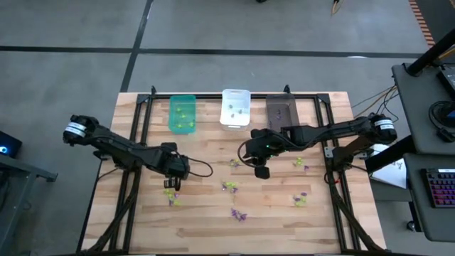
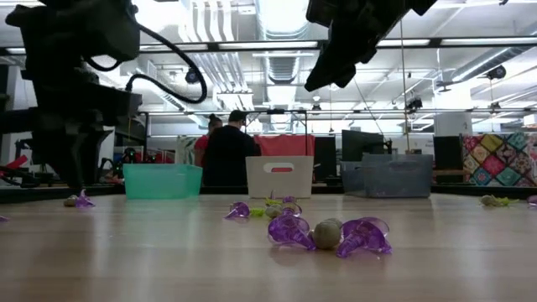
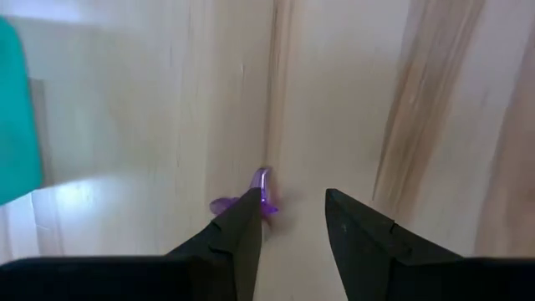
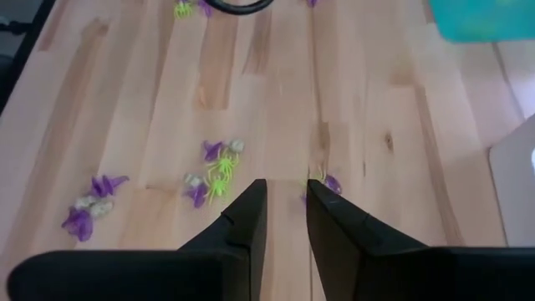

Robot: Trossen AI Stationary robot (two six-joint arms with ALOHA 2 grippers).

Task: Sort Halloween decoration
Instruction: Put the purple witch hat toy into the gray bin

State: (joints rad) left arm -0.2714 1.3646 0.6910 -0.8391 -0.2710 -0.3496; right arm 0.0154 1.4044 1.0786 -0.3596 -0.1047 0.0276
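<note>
Trinkets (image 1: 229,186) scattered below green bin (image 1: 182,114); both arms' fingers parted, empty, left fingers (image 3: 242,230) beside purple trinket (image 3: 262,191).

From above, we see the wooden counter (image 1: 234,178) evenly and softly lit, with only faint shadows under the arms. At counter height, bright ceiling strip lights (image 2: 277,17) glare white overhead, leaving the arms as dark silhouettes; the near purple trinkets (image 2: 329,235) are fairly sharp, the room behind softer. Through the left wrist camera, the wood is washed out and blurred, and the green bin (image 3: 17,125) is a smear.
</note>
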